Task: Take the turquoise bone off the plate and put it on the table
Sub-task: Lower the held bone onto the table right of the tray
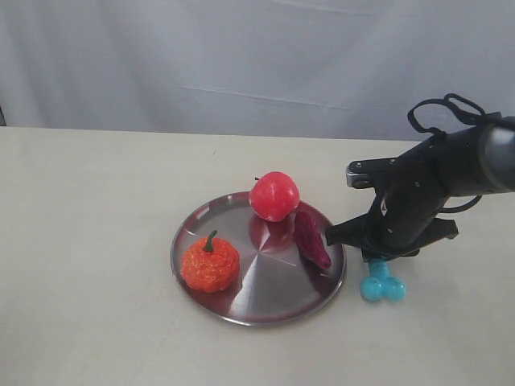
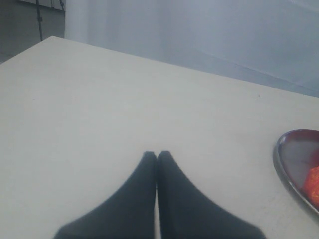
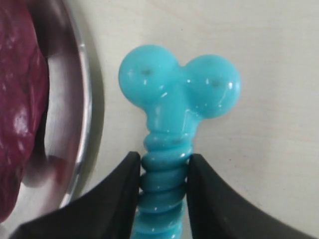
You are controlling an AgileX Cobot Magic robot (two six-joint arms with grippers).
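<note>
Now, the plate (image 1: 269,285) and its sweet potato (image 1: 312,240) sit just beside; our right gripper (image 3: 163,164), low, pinches the turquoise bone (image 3: 179,89); left gripper (image 2: 157,155) pressed together.

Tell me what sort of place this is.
Probably a robot test bench, not a kitchen: a bare cream table against a white curtain, a toy pumpkin on a steel plate, and a black robot arm whose right pincer is shut on the turquoise bone.

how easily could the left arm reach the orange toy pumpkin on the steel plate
Probably easily: the left tool is shut over the cream table, the orange toy pumpkin sits at the round steel plate's near edge, and nothing stands between them.
</note>
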